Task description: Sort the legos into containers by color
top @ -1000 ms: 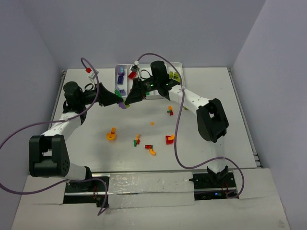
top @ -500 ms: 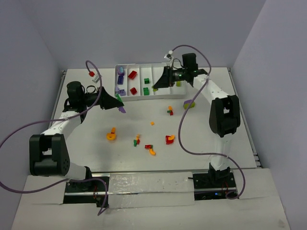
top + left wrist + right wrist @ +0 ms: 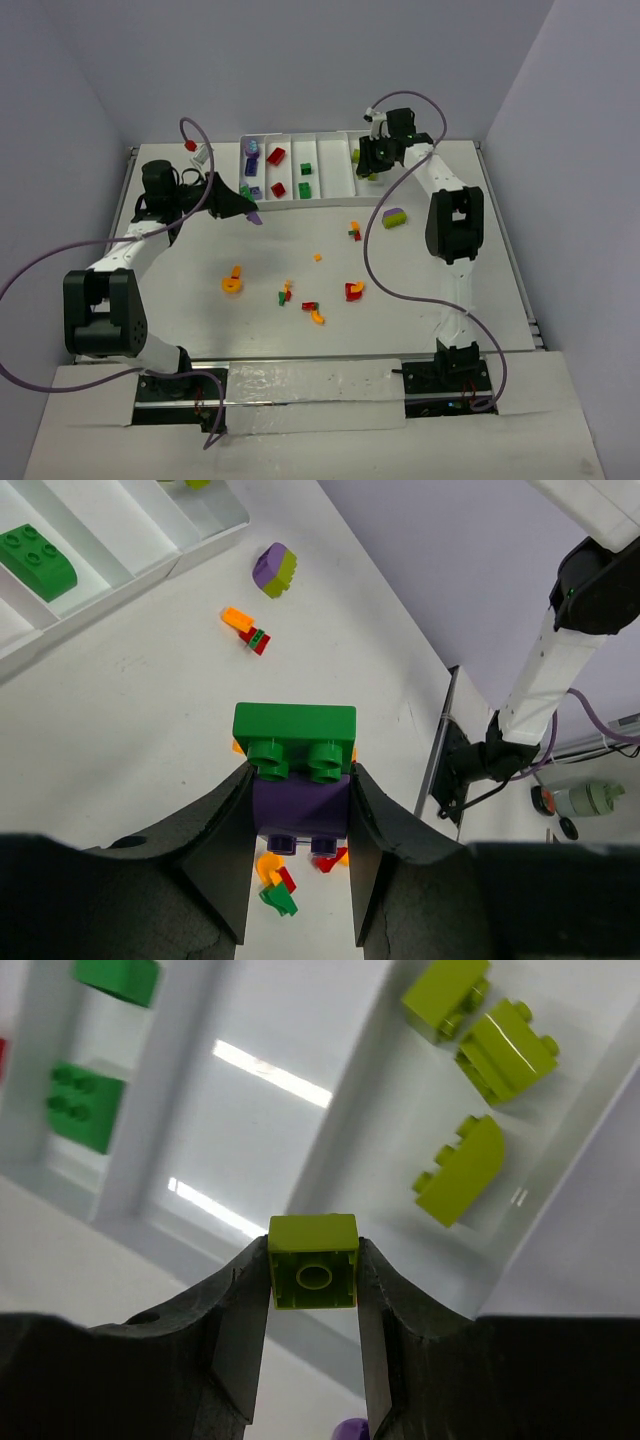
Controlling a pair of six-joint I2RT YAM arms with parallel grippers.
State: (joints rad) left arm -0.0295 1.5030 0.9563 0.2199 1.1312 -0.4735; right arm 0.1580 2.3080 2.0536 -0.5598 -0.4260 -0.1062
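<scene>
My left gripper is shut on a purple brick with a dark green brick stuck on its far end, held above the table just in front of the white tray's left end. My right gripper is shut on a lime green brick and hovers over the tray's right end, by the compartment holding three lime bricks. The other compartments hold purple, red and dark green bricks.
Loose bricks lie on the table: a purple and lime piece, a small orange, red and green stack, an orange ring, a red brick, a mixed cluster and a red and orange pair.
My right gripper has swung from beside my left gripper, rightwards along the tray to its right end, carrying the lime brick. My left gripper has barely moved.
</scene>
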